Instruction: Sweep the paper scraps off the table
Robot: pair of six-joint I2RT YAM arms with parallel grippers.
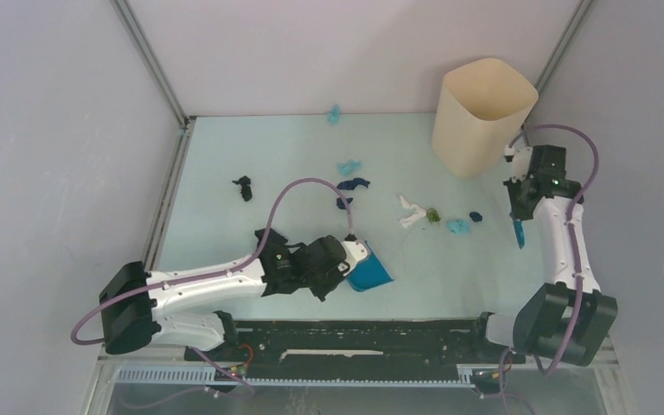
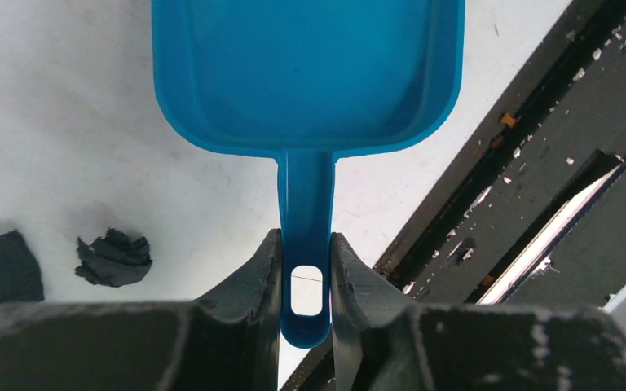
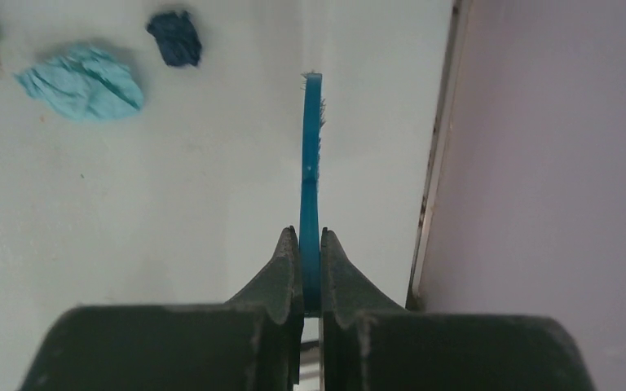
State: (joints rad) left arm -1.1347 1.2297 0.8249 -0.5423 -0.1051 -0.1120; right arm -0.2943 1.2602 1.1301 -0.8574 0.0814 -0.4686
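The handle of the blue dustpan (image 2: 306,73) is clamped between the left jaws, the pan pointing away from them over the pale green tabletop (image 1: 216,225), near the front rail. A slim blue hand brush (image 3: 310,187) is held edge-on by the right jaws, which are clenched tight on it close to the right-hand wall. The paper scraps (image 1: 349,165) are scattered across the middle of the tabletop, beyond the dustpan. A white piece (image 1: 411,212) lies with a greenish bit (image 1: 433,215) just beside it. A light blue scrap (image 1: 458,226) and a navy scrap (image 1: 475,215) lie nearest the brush. A black scrap (image 1: 243,187) lies apart at the left, and one light blue bit (image 1: 335,113) rests at the far edge. A dark crumpled scrap (image 2: 114,257) is seen beside the left jaws. A tall beige bin (image 1: 482,112) stands upright in the far right corner.
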